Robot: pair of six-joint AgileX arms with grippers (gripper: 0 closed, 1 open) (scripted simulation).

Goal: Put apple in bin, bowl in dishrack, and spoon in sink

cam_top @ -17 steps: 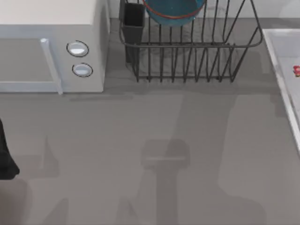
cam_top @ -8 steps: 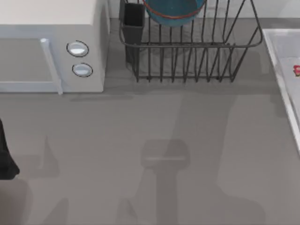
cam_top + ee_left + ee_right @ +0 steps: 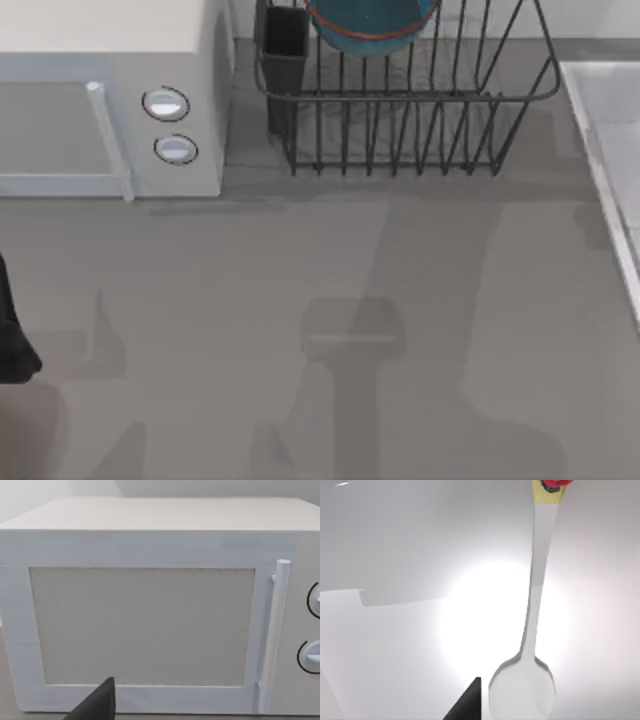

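Three task items on record, of which two are located. Bowl (image 3: 372,22): teal-blue with a reddish-brown rim, seated in the dishrack (image 3: 410,100) at the far edge of the grey surface (image 3: 330,330), partly cut off by the top view's upper edge. Dishrack: black wire, slanted upright bars, dark utensil cup (image 3: 285,45) at its left corner, standing just right of the microwave (image 3: 110,95). Microwave: white, two round knobs (image 3: 166,104) and a vertical bar handle (image 3: 272,630), door closed, at the far left of the surface. Sink (image 3: 610,140): pale basin with raised white rim, at the right edge of the surface. Spoon (image 3: 532,630): white, long-handled, yellow band and a red bit at the handle's end, lying flat on the sink's pale floor in the right wrist view. Left arm (image 3: 12,335): dark shape at the left edge of the surface, its wrist camera facing the microwave door; one dark tip of its fingers (image 3: 97,705) visible, spacing cannot be told. Right gripper: over the sink above the spoon; one dark tip of its fingers (image 3: 467,702) visible beside the spoon's bowl end, not touching it; open or closed cannot be told.
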